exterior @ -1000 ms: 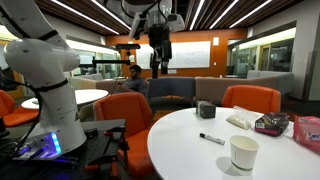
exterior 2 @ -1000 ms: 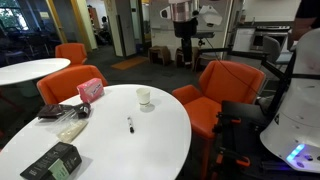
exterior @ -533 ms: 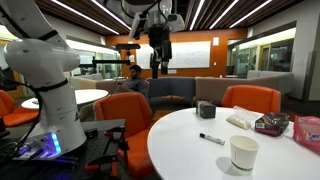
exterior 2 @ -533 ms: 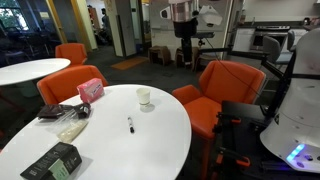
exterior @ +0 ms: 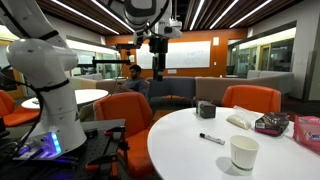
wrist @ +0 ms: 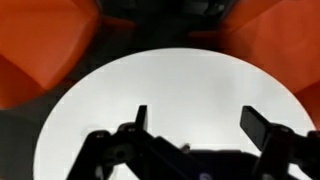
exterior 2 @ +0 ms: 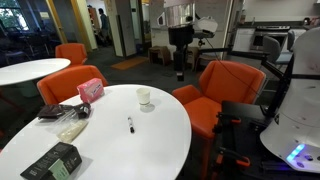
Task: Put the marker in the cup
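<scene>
The black marker (exterior: 211, 138) lies flat on the round white table (exterior: 190, 140), also seen in an exterior view (exterior 2: 130, 125). The white cup (exterior: 243, 152) stands upright near the table's edge; it shows in an exterior view (exterior 2: 144, 97). My gripper (exterior: 157, 68) hangs high in the air, above the table, well away from both; it also shows in an exterior view (exterior 2: 180, 72). In the wrist view its two fingers (wrist: 197, 122) are spread apart with nothing between them, above the white tabletop. Marker and cup are out of the wrist view.
Orange chairs (exterior: 128, 112) (exterior 2: 222, 88) ring the table. On the table lie a pink box (exterior 2: 90, 90), a white packet (exterior 2: 72, 128), a dark box (exterior 2: 55, 160) and a small dark container (exterior: 205, 109). A second round table (exterior 2: 25, 70) stands behind.
The gripper has turned and shifted slightly, hanging a little lower than before. The marker, cup and other things have not moved.
</scene>
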You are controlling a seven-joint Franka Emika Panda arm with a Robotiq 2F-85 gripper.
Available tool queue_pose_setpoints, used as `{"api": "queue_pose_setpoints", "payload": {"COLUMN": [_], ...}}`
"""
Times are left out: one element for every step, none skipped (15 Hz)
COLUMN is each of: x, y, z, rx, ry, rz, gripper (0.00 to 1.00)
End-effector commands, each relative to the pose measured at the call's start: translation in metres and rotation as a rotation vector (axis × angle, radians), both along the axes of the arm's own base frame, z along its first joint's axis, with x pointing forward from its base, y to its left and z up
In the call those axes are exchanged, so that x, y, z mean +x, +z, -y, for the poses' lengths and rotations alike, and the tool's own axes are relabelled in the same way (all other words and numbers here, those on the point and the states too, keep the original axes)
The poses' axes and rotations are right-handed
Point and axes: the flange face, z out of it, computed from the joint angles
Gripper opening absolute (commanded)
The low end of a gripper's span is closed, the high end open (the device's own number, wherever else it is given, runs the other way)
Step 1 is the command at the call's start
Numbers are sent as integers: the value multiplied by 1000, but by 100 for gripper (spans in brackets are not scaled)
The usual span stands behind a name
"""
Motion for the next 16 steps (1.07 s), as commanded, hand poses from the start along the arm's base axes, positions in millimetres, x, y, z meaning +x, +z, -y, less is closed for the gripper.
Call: {"api": "queue_pose_setpoints", "payload": {"x": [21,29,37,46,55,63,71,79,86,94,102,112,121,130,140,149], "y": [-8,-12,-16,-21,-27,-35,-43,-53,-62,-73,-83,-93,-100,-107,-113,-121], "z": [-13,-15,-18,-20,-23,-25,-26,-27,-27,-25,-24,-22,-22,-21,-20,-20], "rx": [89,99,109,108,104,99,95,93,93,91,88,84,83,80,77,77], "ry": [-171,-217,-265,-312,-364,-419,-469,-519,-556,-592,-620,-643,-652,-666,-675,-686], "rz": [68,106,134,170,189,195,194,186,163,140,121,122,128,137,154,162], "gripper": [100,100,100,100,100,100,100,100,100,100,100,100,100,100,100,100]}}
